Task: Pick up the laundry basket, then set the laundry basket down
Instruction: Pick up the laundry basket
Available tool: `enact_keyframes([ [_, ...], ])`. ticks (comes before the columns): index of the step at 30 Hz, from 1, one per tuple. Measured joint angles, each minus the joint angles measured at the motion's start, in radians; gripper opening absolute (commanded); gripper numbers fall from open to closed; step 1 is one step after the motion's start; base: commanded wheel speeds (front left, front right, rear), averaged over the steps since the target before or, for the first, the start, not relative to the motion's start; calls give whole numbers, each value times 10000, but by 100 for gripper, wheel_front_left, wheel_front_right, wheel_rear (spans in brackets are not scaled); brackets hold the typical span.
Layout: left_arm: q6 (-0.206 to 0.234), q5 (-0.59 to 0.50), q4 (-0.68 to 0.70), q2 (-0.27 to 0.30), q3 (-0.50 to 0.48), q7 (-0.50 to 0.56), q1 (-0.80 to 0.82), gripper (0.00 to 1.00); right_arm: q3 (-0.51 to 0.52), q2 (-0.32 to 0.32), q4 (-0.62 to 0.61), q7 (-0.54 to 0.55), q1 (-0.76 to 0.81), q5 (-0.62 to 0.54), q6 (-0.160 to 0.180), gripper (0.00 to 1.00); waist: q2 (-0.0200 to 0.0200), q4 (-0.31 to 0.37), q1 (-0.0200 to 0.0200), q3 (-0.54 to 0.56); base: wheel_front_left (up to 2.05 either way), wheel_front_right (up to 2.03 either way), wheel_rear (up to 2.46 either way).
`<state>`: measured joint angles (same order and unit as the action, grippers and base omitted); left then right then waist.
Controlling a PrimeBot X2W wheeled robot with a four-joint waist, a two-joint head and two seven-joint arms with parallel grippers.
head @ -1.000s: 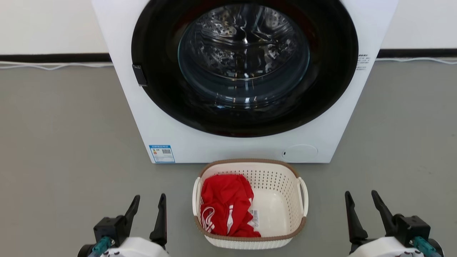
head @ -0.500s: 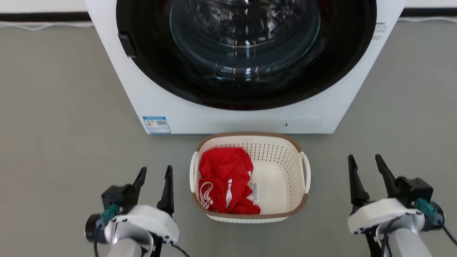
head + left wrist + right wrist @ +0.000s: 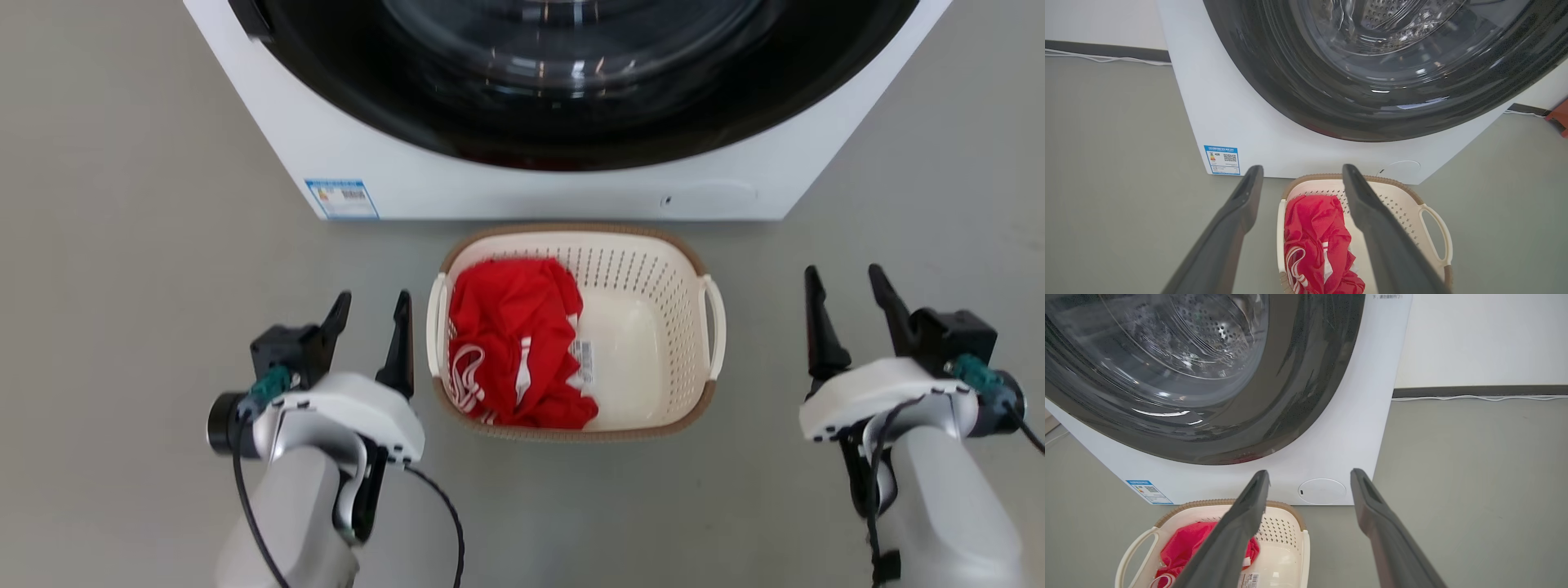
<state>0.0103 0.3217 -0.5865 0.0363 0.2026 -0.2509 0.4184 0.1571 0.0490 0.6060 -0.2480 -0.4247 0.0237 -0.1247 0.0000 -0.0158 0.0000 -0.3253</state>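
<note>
Laundry basket (image 3: 637,273) stands on the grey floor (image 3: 122,245), just before the washing machine (image 3: 506,184), with a red garment (image 3: 506,327) inside (left half). Left gripper (image 3: 373,298) and right gripper (image 3: 842,273) flank it, jaws open and empty, evidently staged for a two-sided lift.

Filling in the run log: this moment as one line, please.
phase: pre-grasp | cream-white perforated plastic laundry basket: on floor, red garment inside | left gripper: jaws open, beside basket | right gripper: jaws open, apart from basket
</note>
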Motion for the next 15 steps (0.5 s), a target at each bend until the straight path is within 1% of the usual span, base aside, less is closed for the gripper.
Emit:
enact_keyframes([
  [5, 67, 299, -523, -15, 293, -2, 846, 100, 407, 38, 930, 0, -901, -640, 0, 100, 0, -31, 0, -719, 0, 0, 0],
  [9, 159, 451, -1016, -25, 579, -2, 1442, 100, 497, 42, 1384, -2, -1610, -988, 0, 100, 0, -71, 0, -1252, 0, 0, 0],
  [15, 159, 938, -2117, -35, 1214, -2, 2211, 100, 650, 56, 2031, 0, -2304, -1294, -2, 100, 0, -130, 1, -1915, 0, 0, 0],
])
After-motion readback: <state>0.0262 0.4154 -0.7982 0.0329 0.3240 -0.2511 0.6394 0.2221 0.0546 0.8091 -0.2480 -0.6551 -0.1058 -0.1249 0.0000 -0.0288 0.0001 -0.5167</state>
